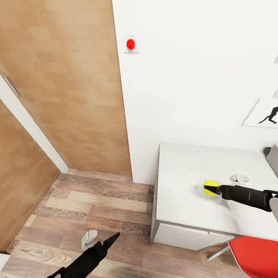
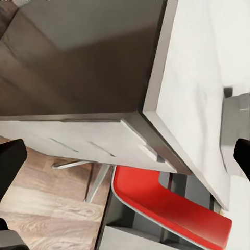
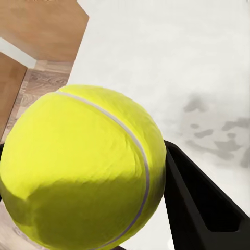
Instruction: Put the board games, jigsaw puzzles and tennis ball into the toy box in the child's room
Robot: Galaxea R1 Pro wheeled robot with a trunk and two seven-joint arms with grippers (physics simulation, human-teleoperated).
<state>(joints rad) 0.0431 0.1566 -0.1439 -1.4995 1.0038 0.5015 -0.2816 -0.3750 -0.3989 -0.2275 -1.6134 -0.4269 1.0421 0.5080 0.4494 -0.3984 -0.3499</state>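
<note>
Over on the right side of the room sits the white worktop [image 1: 185, 209], pushed against the far wall, with a red chair [image 1: 261, 255] tucked at its near edge. Right tool [image 1: 213, 189] is reaching across it and is clenched on the tennis ball [image 1: 210, 187], which looks just lifted off or barely resting on the surface, can't say which. Left tool [image 1: 112, 238] hangs low over the wood floor [image 1: 97, 204], holding nothing; can't tell if it's released or clenched. Progress-wise, I'd say early: ball grabbed but not boxed. A grey thing [image 1: 276, 158] at the far right edge might be the toy box.
</note>
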